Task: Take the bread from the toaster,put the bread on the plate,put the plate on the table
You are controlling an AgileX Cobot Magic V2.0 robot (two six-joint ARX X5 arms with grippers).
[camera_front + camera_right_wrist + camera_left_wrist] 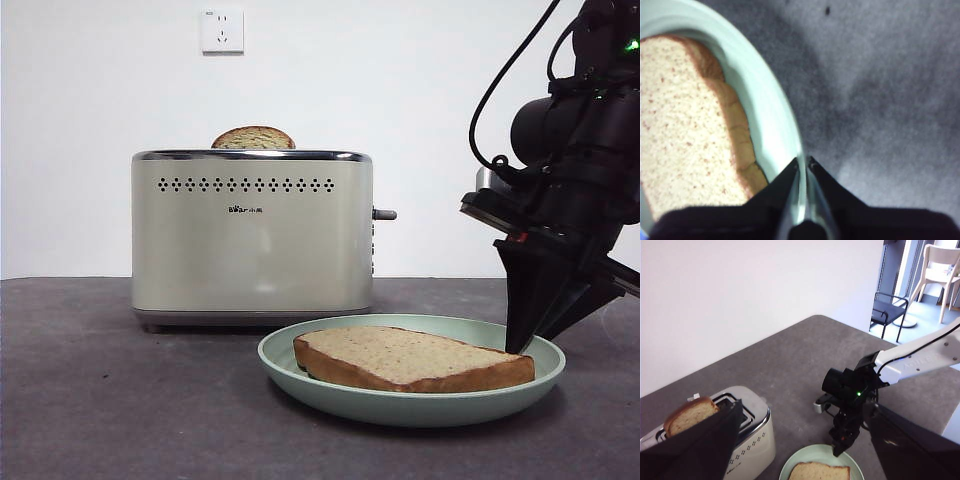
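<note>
The bread (412,359) lay flat in the plate (300,362), and the plate sat on the desk (100,400) just in front of the toaster (250,235), where a second slice (253,138) stood in its slot. My right claw (803,162) was pinched onto the plate's rim, one jaw inside and one outside, close beside the crust. I judged the bread step done and the plate placing in hand; next I would need to let go and lift clear without tipping the rim. The desk lay open on the side away from the toaster. My left claw (800,440) hung high over the toaster, jaws spread and holding nothing.
</note>
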